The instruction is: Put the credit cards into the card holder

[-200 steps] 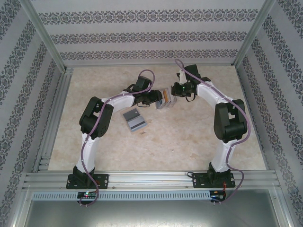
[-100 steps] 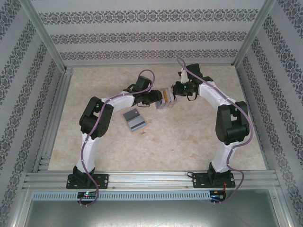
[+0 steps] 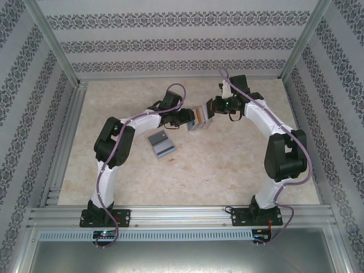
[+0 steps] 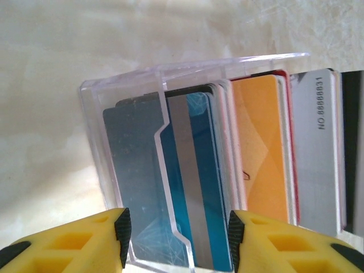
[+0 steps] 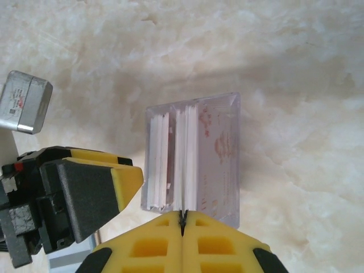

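Note:
A clear plastic tray (image 4: 94, 142) holds several credit cards on edge: blue (image 4: 199, 187), orange (image 4: 259, 148) and grey (image 4: 315, 148). My left gripper (image 4: 177, 236) is half open at the tray. In the top view it (image 3: 186, 119) is beside the tray (image 3: 196, 125) above mid-table. My right gripper (image 5: 183, 217) is shut on a black credit card (image 5: 183, 165), drawn up out of the tray at the right end of the stack; from above it (image 3: 211, 107) meets the cards (image 3: 199, 114) from the right. The card holder (image 3: 161, 144) lies open, grey inside up, near the left arm.
In the right wrist view a left finger (image 5: 85, 193) stands just left of the tray (image 5: 222, 153). The pale marble-look table (image 3: 227, 165) is fenced by aluminium rails (image 3: 62, 142) and patterned walls. Both arm bases sit on the near rail.
The right arm's elbow has swung outward to the right while its gripper rose, drawing a card out, and closed fully. The left arm and the tray have not moved.

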`<state>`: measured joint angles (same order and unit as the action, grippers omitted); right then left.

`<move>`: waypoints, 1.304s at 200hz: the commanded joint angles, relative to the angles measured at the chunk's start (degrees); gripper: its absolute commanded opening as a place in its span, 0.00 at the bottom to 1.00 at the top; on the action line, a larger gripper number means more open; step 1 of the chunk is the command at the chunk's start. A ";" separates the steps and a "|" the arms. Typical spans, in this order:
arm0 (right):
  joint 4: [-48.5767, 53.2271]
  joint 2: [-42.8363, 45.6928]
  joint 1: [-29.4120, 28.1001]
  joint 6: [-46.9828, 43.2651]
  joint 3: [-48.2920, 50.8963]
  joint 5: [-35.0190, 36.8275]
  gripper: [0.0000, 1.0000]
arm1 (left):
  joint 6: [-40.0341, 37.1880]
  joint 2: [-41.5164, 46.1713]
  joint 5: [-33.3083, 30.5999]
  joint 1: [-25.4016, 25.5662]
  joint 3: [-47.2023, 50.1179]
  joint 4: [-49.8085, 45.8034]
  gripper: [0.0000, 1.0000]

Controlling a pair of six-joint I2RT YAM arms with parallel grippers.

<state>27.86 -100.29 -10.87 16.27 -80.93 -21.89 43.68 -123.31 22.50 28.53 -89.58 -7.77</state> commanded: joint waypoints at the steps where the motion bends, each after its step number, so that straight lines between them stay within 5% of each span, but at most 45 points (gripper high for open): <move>1: 0.79 4.52 0.19 -0.20 1.36 -0.02 0.01 | -2.77 5.53 -0.95 -0.07 0.28 -4.46 0.51; 86: -7.73 14.47 -4.28 7.52 13.91 -8.83 0.04 | -11.20 13.26 -3.13 -10.34 8.06 -14.88 0.52; 125: -25.67 14.38 -12.14 20.25 25.63 -14.12 0.04 | -15.67 11.32 -2.06 -16.62 10.69 -18.10 0.52; 167: -45.51 3.37 -17.09 32.37 29.30 -19.97 0.05 | -15.36 6.60 4.12 -19.57 11.63 -14.78 0.52; 261: -41.64 -1.86 -18.96 28.00 25.91 -12.31 0.05 | -14.23 10.13 9.26 -19.42 20.56 -12.80 0.53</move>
<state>-12.71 -100.68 -29.41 45.21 -53.21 -35.57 29.67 -114.89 27.53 8.49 -74.00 -17.67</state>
